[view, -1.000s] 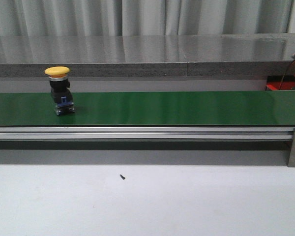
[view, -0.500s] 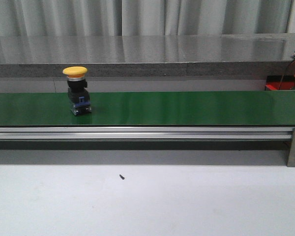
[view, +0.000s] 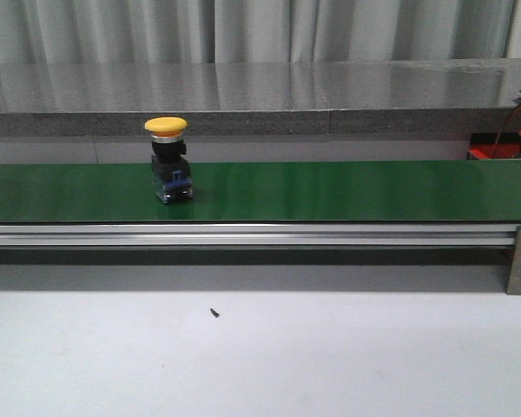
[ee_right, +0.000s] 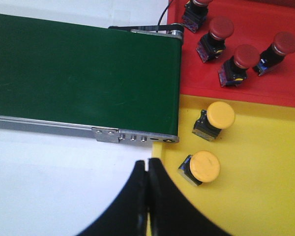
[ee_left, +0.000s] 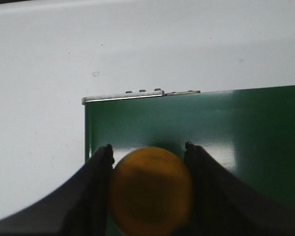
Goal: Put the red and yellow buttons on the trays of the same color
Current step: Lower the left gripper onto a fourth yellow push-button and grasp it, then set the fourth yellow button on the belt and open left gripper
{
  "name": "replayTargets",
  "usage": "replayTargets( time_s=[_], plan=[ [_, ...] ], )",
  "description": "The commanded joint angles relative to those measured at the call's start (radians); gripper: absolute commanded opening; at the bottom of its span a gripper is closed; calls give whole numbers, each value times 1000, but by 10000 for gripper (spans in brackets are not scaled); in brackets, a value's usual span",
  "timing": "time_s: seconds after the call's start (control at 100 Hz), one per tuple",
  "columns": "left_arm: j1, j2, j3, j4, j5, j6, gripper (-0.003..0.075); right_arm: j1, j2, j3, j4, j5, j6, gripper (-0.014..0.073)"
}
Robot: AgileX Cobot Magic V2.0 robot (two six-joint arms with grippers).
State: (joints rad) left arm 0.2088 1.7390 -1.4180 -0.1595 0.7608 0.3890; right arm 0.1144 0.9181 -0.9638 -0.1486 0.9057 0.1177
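One yellow button (view: 168,159) stands on the green belt (view: 347,191).

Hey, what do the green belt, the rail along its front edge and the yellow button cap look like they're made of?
Green belt: smooth rubber or PVC, by its soft glossy sheen. Rail: bare brushed metal, likely aluminium, silver with bright streaks. Yellow button cap: moulded plastic, uniform colour and matte; the ring under it looks metallic.

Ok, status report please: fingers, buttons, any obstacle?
Left fingers shut on one yellow button. Right fingers shut, empty. Second yellow button upright on green belt. Nothing in its way.
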Motion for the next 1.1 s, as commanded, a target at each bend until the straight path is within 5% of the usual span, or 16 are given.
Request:
replayTargets(
  time_s=[0.0, 0.36, 0.67, 1.09],
  plan=[
    [-6, -21, -16, -5, -55, -4, 28, 0, -10, -34, -12, -51, 0, -70],
    [-6, -4, -12, -16, -59, -4, 57, 0, -10, -34, -12, -51, 0, -70],
    [-9, -4, -12, -38, -45, -3, 470, 0, -10, -34, -12, -51, 0, -70],
    [-17, -88, -26, -94, -110, -3, 482, 0, -10, -34, -12, -51, 0, -70]
  ],
)
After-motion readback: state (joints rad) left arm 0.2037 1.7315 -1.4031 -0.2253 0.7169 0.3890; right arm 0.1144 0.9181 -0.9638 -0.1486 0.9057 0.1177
